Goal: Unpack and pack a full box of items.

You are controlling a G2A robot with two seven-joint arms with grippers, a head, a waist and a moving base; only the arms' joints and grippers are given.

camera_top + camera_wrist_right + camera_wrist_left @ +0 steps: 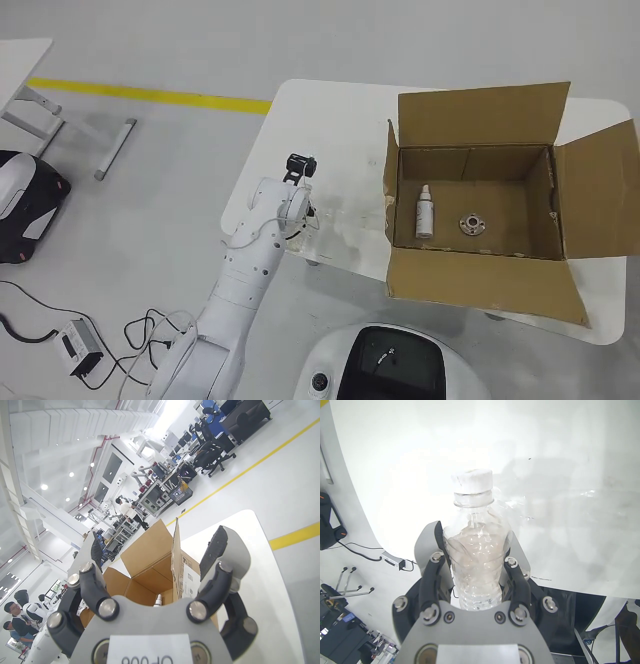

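Note:
A clear plastic bottle with a white cap sits between my left gripper's fingers, which are shut on its ribbed body. In the top view this left gripper is over the white table's left part, apart from the open cardboard box. Inside the box lie a small white spray bottle and a round metal piece. My right gripper is open with nothing in it, off the box's side, with the spray bottle's tip just visible.
The box's flaps stand open on all four sides. Bare tabletop lies between the left gripper and the box. On the floor to the left are another table's legs, cables and a small power unit.

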